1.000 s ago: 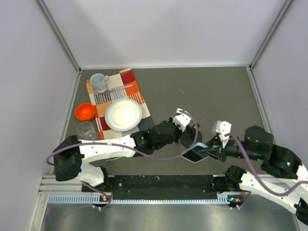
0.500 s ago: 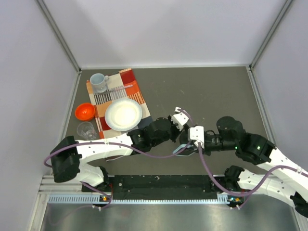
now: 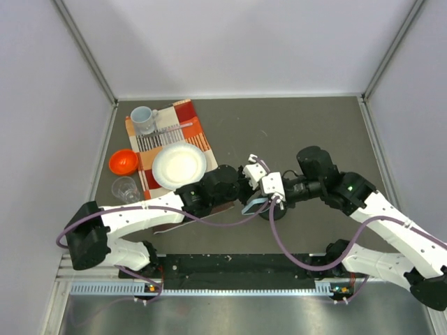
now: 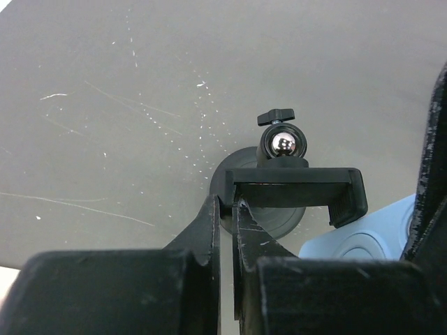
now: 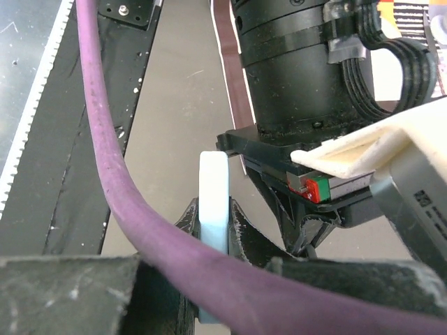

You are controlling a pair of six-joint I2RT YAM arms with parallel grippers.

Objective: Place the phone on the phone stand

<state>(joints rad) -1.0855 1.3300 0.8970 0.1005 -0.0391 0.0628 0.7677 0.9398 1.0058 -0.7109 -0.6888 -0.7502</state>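
In the left wrist view the black phone stand (image 4: 262,203) stands on the grey table, with a round disc base, a shiny ball joint and a wide clip bar. My left gripper (image 4: 227,208) is shut on the left end of that clip. The light blue phone (image 4: 363,239) shows at the lower right, close beside the stand. In the right wrist view my right gripper (image 5: 213,213) is shut on the phone (image 5: 213,192), held edge-on. From above, the two grippers, left (image 3: 248,190) and right (image 3: 261,200), meet at mid-table, with the phone (image 3: 254,205) by the stand (image 3: 272,212).
A checked placemat (image 3: 198,134) at the back left carries a white plate (image 3: 179,165) and a mug (image 3: 143,118). An orange bowl (image 3: 122,162) and a clear glass (image 3: 126,187) stand beside it. A purple cable (image 5: 133,202) crosses the right wrist view.
My right arm has swung left with the phone, up to the stand. My left gripper has drawn back left a little and stays at the stand.
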